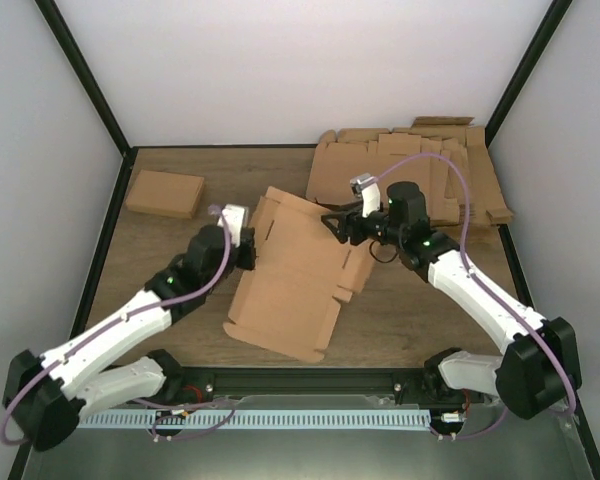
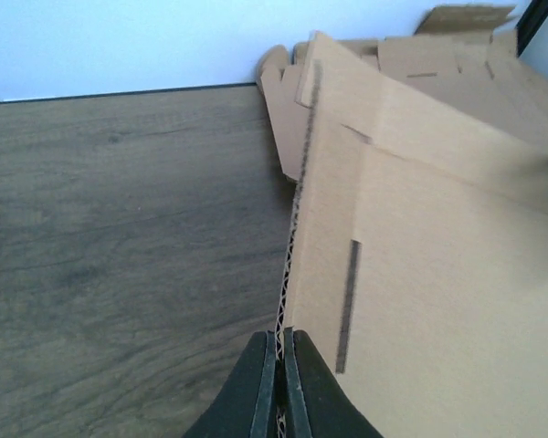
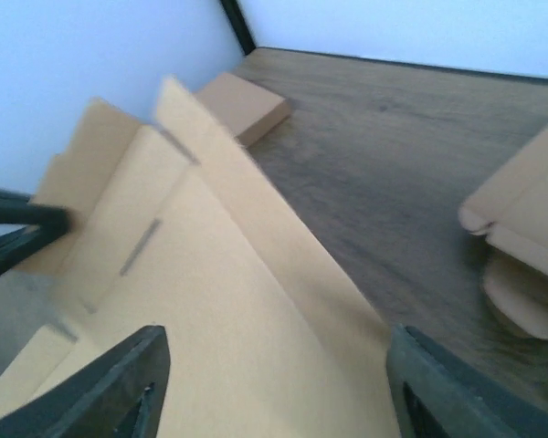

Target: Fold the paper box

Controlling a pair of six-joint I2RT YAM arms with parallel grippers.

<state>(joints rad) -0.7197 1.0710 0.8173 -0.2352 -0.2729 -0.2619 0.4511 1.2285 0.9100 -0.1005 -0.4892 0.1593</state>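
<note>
As left gripper (image 2: 280, 339) clamps the paper box (image 1: 290, 280) edge, right gripper (image 3: 276, 338) — jaws apart — overhangs it.

Right wrist view: whole frame blurred. Flat brown die-cut cardboard paper box (image 3: 237, 338) runs off the bottom edge. Black two-finger right end effector (image 3: 274, 347) cropped at bottom, only fingertips (image 3: 132, 374) showing. At right edge, pile of brown cardboard sheets (image 3: 530, 237) cut off. Left wrist view: box's right part out of frame, far corner soft. Top view: right arm (image 1: 480, 290) covers part of the pile; fingertip contact with box unclear.
</note>
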